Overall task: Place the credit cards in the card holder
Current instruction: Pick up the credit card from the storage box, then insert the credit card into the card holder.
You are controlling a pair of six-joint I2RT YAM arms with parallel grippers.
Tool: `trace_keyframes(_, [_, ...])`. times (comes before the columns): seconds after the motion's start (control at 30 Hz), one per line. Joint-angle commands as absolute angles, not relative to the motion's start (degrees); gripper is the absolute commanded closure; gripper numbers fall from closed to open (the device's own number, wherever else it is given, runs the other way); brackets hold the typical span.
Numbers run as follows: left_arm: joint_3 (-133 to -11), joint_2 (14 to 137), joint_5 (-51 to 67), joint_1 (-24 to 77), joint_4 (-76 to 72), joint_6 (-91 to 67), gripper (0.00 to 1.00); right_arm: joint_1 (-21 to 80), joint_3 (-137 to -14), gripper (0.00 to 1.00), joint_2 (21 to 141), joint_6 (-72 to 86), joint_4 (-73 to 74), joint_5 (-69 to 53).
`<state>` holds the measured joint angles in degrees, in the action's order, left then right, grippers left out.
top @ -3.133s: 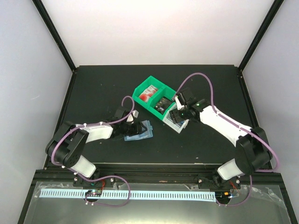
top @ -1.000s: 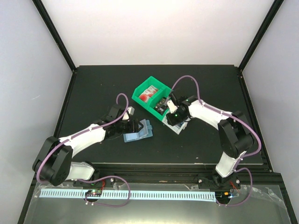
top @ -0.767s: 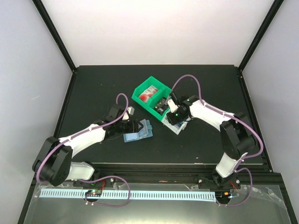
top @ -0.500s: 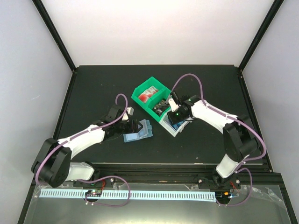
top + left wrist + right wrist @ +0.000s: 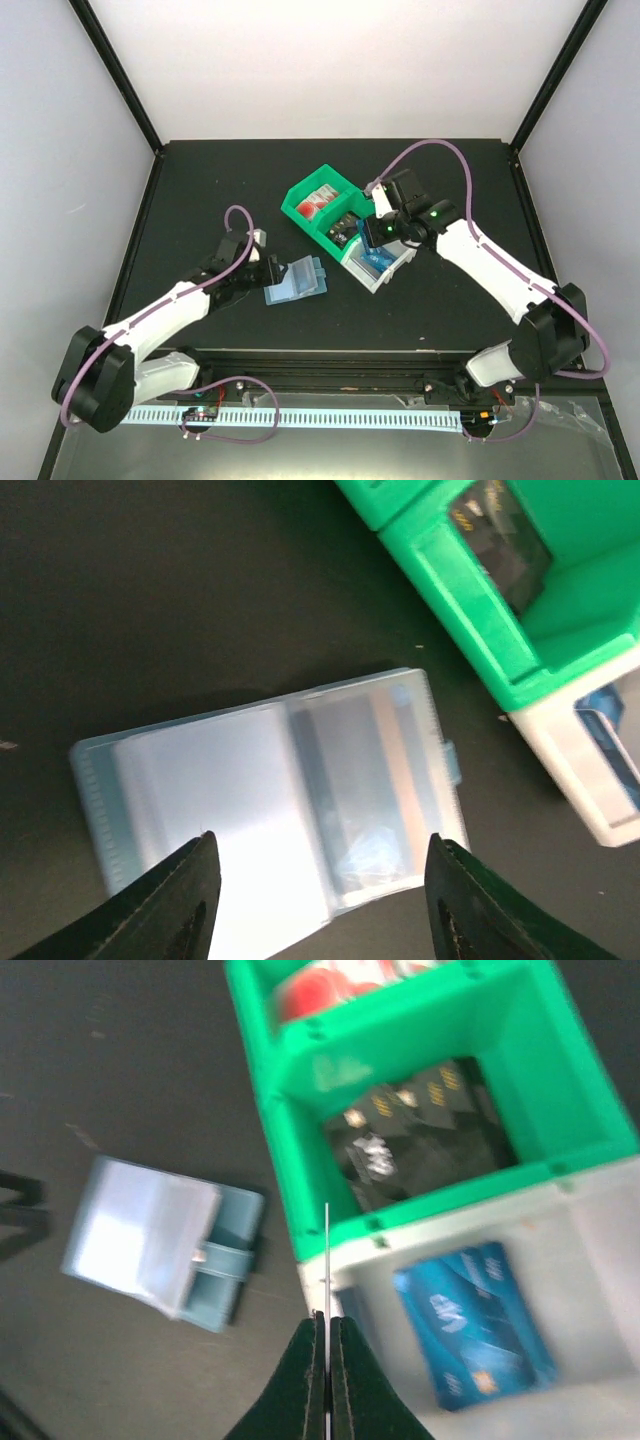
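Right gripper [image 5: 326, 1326] pinches a card [image 5: 326, 1245] edge-on; left gripper [image 5: 320, 838] spread wide over card holder [image 5: 200, 780]; card print unreadable.

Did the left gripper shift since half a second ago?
Yes. The left gripper has pulled back leftward, away from the green bin, now at the card holder's left edge instead of over it.

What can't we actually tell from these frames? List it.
Right wrist: the held card in the shut right pincer is edge-on, so its face is hidden.
Left wrist: the card holder is blurred, so what its sleeves hold is unclear. The open left pincer and the frame's bottom hide its near edge.
Right wrist: the red cards are cut off by the top edge.
Top view: the held card is too small to read.
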<state>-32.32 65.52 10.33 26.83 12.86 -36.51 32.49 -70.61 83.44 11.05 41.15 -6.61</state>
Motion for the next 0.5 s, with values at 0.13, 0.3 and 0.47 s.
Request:
trace_keyframes(0.13, [-27.3,60.5,7.4,22.1,15.7,-37.8,0.52,37.3,-68.2,0.99,90.0,27.1,20.9,-30.6])
trace_keyframes(0.3, [-25.9,61.5,10.5,19.8,15.6,-36.6,0.57,41.1,-69.7,0.99,100.0,34.3,14.0,-34.2])
trace_keyframes(0.47, [-25.5,63.6,12.9,18.5,14.6,-35.5,0.6,41.4,-72.6,0.99,107.4,36.1,12.9,-35.5])
